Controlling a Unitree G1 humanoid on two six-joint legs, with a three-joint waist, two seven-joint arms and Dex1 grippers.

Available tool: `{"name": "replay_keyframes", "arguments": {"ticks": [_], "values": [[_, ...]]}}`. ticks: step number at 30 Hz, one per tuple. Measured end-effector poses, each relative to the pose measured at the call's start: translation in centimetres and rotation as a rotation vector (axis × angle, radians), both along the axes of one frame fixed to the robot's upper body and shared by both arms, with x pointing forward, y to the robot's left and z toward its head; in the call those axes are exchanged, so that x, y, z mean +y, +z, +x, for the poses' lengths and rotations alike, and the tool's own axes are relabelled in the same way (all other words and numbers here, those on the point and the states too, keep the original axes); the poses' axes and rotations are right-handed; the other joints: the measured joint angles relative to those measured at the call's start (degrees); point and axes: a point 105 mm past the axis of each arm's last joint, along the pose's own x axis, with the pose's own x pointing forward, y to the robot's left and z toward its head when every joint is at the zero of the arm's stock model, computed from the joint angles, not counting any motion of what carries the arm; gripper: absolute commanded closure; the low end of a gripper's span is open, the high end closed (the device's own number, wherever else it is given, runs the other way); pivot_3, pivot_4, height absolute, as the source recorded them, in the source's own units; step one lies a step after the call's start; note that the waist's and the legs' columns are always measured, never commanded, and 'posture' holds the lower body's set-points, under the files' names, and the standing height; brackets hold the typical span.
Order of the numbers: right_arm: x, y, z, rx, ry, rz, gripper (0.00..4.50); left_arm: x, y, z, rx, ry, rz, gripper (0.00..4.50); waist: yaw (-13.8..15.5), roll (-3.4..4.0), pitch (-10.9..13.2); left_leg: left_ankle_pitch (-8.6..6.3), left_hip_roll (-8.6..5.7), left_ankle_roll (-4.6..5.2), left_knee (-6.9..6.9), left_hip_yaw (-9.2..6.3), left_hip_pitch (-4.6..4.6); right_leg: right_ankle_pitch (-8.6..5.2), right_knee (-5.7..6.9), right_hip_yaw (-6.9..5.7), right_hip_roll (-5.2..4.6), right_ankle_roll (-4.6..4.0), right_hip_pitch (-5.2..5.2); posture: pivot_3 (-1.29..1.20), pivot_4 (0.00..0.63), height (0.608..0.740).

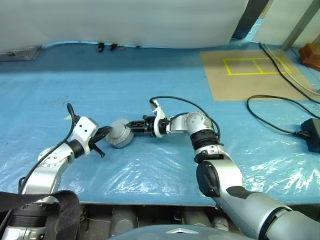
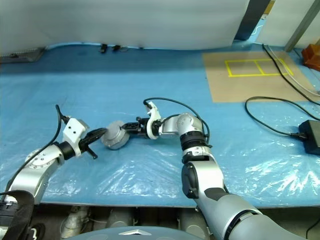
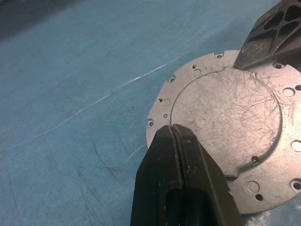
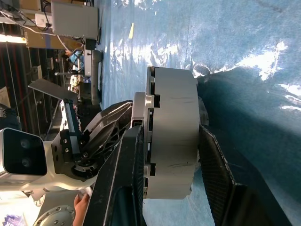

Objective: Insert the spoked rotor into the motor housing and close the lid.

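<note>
The round grey metal motor housing (image 1: pixel 120 133), lid already seated, hangs between the two tools just above the blue plastic-covered bench (image 1: pixel 150 95), at about 8 o'clock from the centre of the head view. The left tool (image 1: pixel 106 133) has its fingers pressed together on the edge of the perforated flange. The right tool (image 1: pixel 134 126) pinches the drum across its flat faces. To finish well, it should likely squeeze squarely along the axis, keeping the lid flush, while the left tool resists rotation.
</note>
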Motion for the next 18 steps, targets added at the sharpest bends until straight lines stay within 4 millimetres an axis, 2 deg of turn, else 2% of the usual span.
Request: {"name": "replay_keyframes", "arguments": {"ticks": [6, 10, 14, 18], "values": [[0.1, 0.1, 0.0, -0.005, 0.006, 0.002, 3.21, 0.4, -0.2, 0.3, -0.014, 0.042, -0.017, 4.50, -0.06, -0.06, 0.00, 0.00, 0.00, -0.01, 0.01, 0.00, -0.13, 0.01, 0.00, -0.01, 0.03, -0.01, -0.10, 0.00, 0.150, 0.740], [0.2, 0.2, 0.0, -0.014, 0.009, 0.005, 3.21, 0.4, -0.2, 0.4, -0.027, 0.086, -0.087, 4.50, -0.13, -0.10, 0.03, 0.01, 0.00, -0.01, 0.05, 0.00, -0.28, 0.02, 0.01, -0.03, 0.06, -0.02, -0.19, 0.00, 0.150, 0.740], [0.0, 0.6, 0.3, 0.018, -0.028, 0.076, 3.21, 0.8, -0.5, -0.8, -0.011, 0.177, -0.313, 4.50, -0.02, -0.33, 0.17, 0.00, 0.01, -0.03, 0.19, -0.01, -0.64, 0.05, 0.02, -0.09, 0.13, -0.04, -0.45, 0.00, 0.150, 0.740], [-0.4, 2.1, 1.2, 0.029, -0.082, 0.194, 3.21, 2.5, -0.4, -2.3, -0.015, 0.301, -0.512, 4.50, 0.18, -0.65, 0.37, 0.00, 0.01, -0.04, 0.22, -0.02, -0.76, 0.12, 0.00, -0.13, 0.17, 0.06, -0.48, 0.00, 0.150, 0.740]]}}
